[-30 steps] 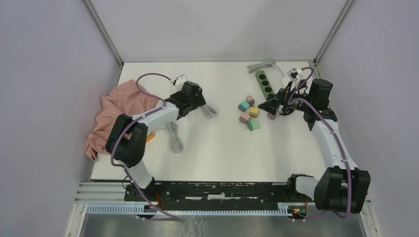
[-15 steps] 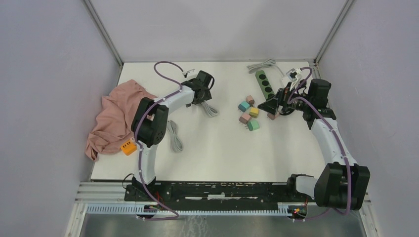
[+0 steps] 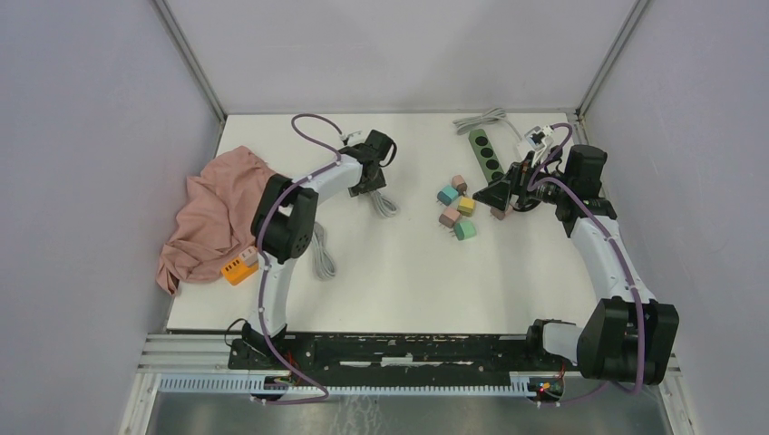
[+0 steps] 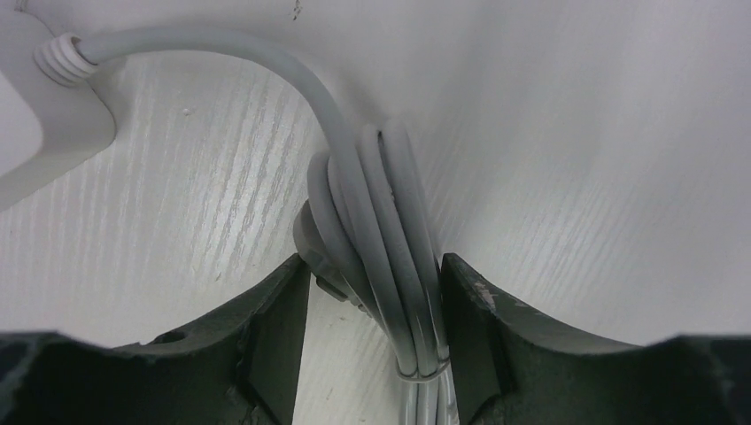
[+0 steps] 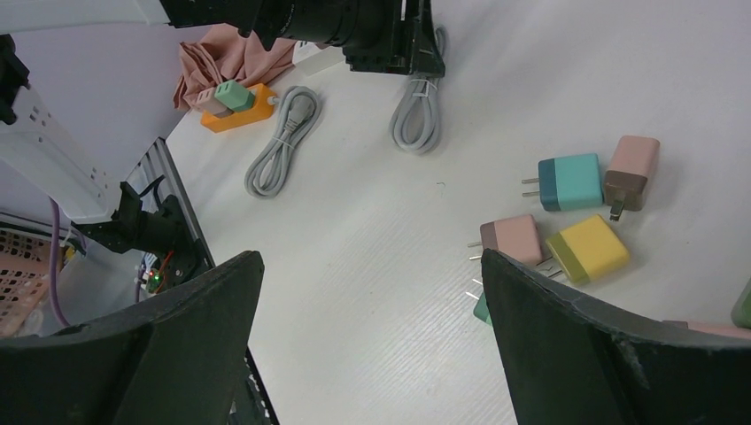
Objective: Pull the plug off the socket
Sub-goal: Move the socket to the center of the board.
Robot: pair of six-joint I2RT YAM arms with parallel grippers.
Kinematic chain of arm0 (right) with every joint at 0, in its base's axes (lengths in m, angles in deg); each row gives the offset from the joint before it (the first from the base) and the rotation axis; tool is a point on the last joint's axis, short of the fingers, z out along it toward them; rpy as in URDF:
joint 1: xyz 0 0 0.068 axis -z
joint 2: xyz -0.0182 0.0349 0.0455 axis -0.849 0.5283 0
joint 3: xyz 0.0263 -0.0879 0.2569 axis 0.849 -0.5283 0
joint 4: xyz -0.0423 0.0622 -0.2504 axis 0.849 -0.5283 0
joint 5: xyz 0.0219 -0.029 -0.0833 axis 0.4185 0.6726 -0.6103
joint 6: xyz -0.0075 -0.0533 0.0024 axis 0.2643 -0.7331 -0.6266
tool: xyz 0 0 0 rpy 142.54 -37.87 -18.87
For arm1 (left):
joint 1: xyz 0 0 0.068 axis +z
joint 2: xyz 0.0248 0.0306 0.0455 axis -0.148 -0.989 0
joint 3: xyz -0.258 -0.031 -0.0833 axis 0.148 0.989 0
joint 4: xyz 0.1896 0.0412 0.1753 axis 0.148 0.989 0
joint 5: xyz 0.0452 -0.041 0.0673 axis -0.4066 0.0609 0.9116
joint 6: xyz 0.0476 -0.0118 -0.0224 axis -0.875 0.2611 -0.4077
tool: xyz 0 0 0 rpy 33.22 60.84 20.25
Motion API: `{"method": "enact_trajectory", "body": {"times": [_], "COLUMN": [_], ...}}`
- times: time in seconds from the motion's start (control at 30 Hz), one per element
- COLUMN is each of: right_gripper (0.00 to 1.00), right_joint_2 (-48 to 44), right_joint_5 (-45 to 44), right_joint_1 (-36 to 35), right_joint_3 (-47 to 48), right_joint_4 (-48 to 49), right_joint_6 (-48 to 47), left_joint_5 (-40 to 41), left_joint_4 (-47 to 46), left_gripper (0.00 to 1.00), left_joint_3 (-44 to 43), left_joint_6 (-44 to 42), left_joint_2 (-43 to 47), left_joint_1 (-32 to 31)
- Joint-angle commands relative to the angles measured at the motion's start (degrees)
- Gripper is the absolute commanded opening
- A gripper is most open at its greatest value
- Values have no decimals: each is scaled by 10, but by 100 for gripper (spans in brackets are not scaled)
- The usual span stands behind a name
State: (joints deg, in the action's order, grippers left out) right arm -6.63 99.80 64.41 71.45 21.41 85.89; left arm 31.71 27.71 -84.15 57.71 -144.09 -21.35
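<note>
My left end effector point(image 4: 372, 292) is half-closed, both pads against the cable point(image 4: 381, 221); I should clamp squarely, catching every strand. My right end effector point(image 5: 369, 266) gapes, empty.

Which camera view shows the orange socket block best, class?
The right wrist view: the orange socket block sits unobstructed, a green plug seated in it. The top view shows it tiny beside the pink cloth; the left wrist view misses it entirely.

Lane between left tool point(image 3: 372, 184) and plug cluster point(image 3: 456, 210) (cable coil point(image 3: 384, 201) intrudes)
</note>
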Motion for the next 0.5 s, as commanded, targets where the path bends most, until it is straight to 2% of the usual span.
{"method": "enact_trajectory", "body": {"times": [0.0, 0.1, 0.13, 0.2, 0.37, 0.47], "right_gripper": [100, 100, 100, 99, 100, 100], "right_joint_2": [0, -1, -1, -1, -1, 0], "right_joint_5": [26, 26, 26, 25, 25, 24], "right_joint_1": [2, 3, 2, 2, 3, 3], "right_joint_3": [27, 27, 27, 28, 30, 30], "right_joint_4": [13, 11, 10, 7, 1, 0], "right_joint_6": [3, 1, 0, -3, -8, -8], "left_joint_5": [-30, -54, -65, -87, -189, -230], "left_joint_4": [2, -11, -21, -55, -217, -215], "left_gripper": [53, 46, 41, 38, 34, 22], "left_joint_3": [-20, 2, 20, 63, 228, 257], "left_joint_6": [0, -6, -9, -15, -40, -57], "left_joint_2": [5, 20, 29, 55, 169, 200], "left_joint_1": [1, -1, -3, -3, -3, -9]}}
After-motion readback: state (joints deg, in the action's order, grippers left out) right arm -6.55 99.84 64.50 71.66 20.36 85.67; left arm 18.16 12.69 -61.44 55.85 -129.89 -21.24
